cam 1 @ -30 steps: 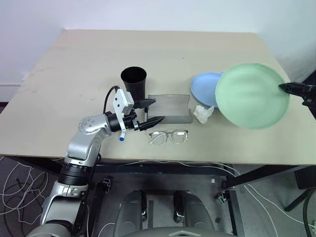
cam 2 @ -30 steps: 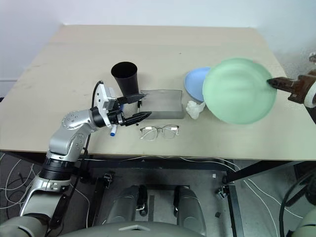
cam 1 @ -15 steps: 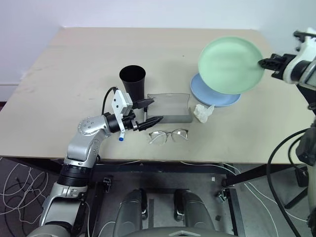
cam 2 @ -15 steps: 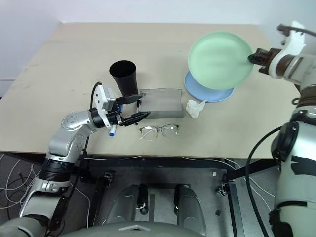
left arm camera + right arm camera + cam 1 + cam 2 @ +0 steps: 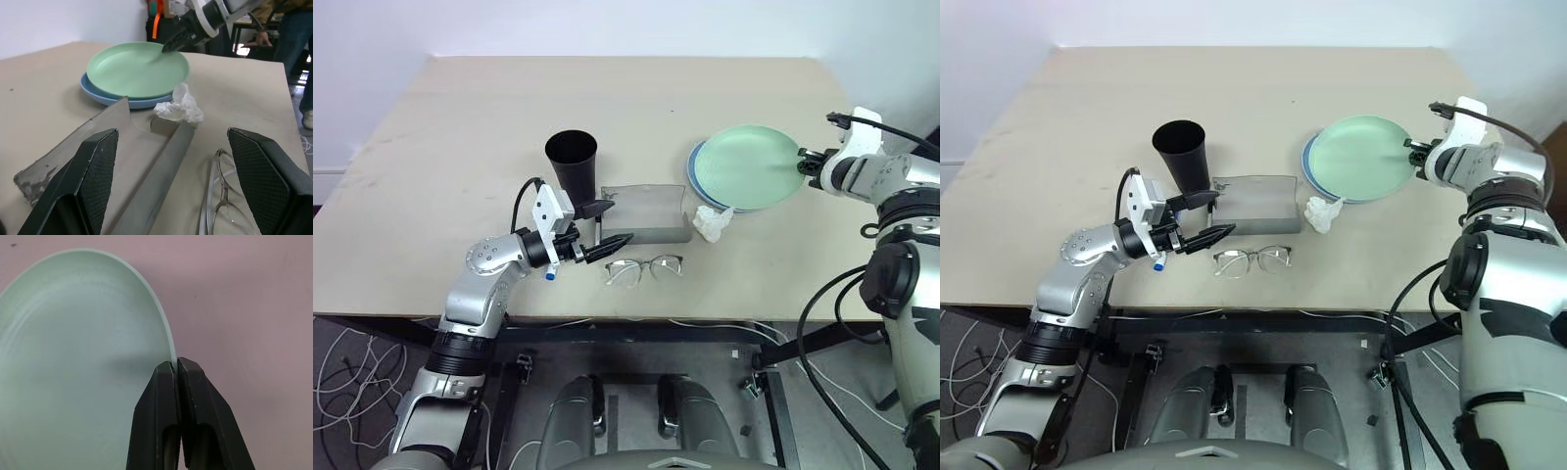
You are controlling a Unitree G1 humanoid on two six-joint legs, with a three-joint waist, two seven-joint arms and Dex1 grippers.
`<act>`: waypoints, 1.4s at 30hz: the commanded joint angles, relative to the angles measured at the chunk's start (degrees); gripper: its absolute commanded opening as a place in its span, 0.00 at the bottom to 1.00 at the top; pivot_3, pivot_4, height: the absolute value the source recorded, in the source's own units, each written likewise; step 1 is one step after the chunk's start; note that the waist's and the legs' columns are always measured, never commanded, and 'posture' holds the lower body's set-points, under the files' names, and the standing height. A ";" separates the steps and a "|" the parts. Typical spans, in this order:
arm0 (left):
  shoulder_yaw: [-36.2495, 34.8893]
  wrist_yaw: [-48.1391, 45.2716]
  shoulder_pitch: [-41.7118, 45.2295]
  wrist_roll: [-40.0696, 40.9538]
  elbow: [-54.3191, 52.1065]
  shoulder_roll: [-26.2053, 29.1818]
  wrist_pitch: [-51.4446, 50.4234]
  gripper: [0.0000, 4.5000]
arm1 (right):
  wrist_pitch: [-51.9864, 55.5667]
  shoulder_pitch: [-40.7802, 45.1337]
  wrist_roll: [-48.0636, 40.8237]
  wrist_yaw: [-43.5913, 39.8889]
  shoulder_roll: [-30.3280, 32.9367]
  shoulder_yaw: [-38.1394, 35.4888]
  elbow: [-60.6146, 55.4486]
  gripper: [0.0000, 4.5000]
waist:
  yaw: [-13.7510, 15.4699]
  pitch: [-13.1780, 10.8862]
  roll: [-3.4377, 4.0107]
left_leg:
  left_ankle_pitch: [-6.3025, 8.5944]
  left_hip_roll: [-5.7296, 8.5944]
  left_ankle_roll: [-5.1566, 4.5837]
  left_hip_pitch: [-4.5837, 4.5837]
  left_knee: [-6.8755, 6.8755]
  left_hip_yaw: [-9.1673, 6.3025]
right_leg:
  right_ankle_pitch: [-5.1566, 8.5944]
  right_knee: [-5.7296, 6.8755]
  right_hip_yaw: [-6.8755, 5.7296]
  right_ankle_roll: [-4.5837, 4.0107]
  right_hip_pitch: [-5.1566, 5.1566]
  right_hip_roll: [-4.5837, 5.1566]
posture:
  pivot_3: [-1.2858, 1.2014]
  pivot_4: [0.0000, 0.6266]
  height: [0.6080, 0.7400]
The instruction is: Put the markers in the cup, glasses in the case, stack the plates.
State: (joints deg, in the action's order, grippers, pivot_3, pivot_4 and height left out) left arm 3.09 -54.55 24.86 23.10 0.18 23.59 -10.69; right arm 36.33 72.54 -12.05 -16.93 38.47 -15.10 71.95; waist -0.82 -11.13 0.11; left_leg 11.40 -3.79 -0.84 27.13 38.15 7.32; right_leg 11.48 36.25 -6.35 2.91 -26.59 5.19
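Both head eyes look steeply down over the whole beige wooden table (image 5: 460, 127); each wrist camera sits low, sharing the pale mint green round plate (image 5: 139, 68).

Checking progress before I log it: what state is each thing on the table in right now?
Green plate: on the blue plate, rim pinched by right gripper.
Blue plate: flat on the table, underneath.
Case: open, empty.
Glasses: on the table, outside the case.
Cup: upright.
Left gripper: open, beside the case.
Paper: crumpled.
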 commanded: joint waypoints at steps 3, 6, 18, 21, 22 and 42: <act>-1.15 0.10 -0.17 0.31 -1.52 0.24 1.17 0.83 | -3.33 2.24 -0.02 2.52 -0.82 -1.83 0.39 0.00 | -0.10 0.00 0.00 | 0.00 -0.01 0.00 -0.04 0.00 0.01 | 0.00 0.03 0.01 0.00 0.00 -0.02 | 0.52 0.24 0.79; -1.08 0.04 -0.36 0.16 -1.32 0.19 1.52 0.83 | -3.98 2.52 -0.10 3.42 -1.52 -2.40 0.78 0.00 | -0.15 0.00 0.00 | -0.01 -0.02 0.01 -0.10 0.00 0.04 | 0.00 0.07 0.04 0.01 0.03 -0.03 | 0.52 0.24 0.79; -1.22 0.43 -0.61 -0.05 -0.92 0.22 2.25 0.83 | -4.27 3.81 0.43 2.46 -3.47 -2.42 1.26 0.00 | -0.31 0.00 0.00 | -0.01 -0.04 0.02 -0.34 -0.01 0.13 | 0.00 0.14 0.18 0.01 0.15 -0.04 | 0.52 0.24 0.79; -1.25 0.47 -0.62 -0.07 -0.92 0.34 2.25 0.83 | -4.50 3.94 1.52 2.06 -3.49 -1.49 1.12 0.23 | -0.30 0.00 0.00 | -0.01 -0.05 0.02 -0.37 -0.01 0.16 | 0.00 0.15 0.21 0.00 0.16 -0.04 | 0.52 0.24 0.79; -1.26 0.45 -0.61 -0.11 -0.86 0.40 2.32 0.83 | -4.58 4.02 1.62 2.08 -3.55 -1.50 1.07 0.30 | -0.30 0.00 0.00 | -0.01 -0.05 0.02 -0.38 -0.01 0.16 | 0.00 0.15 0.22 0.00 0.16 -0.04 | 0.52 0.24 0.79; -2.99 1.05 -1.65 1.55 -4.66 2.93 -0.68 0.83 | 11.26 -10.79 0.91 -32.88 0.10 11.96 -39.27 0.99 | 0.29 0.00 0.00 | 0.00 -0.10 0.03 -0.46 -0.04 0.18 | 0.01 0.18 0.28 -0.01 0.20 -0.02 | 0.52 0.24 0.79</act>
State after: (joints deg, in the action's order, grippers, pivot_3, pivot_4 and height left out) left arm 1.89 -53.70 23.08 23.31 -2.21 25.86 -11.18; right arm 43.96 63.26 -8.82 -47.29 36.95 -3.16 39.88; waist -0.53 -11.13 0.11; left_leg 11.40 -3.87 -0.81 26.70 38.10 7.49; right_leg 11.49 36.42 -6.09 2.89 -26.40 5.22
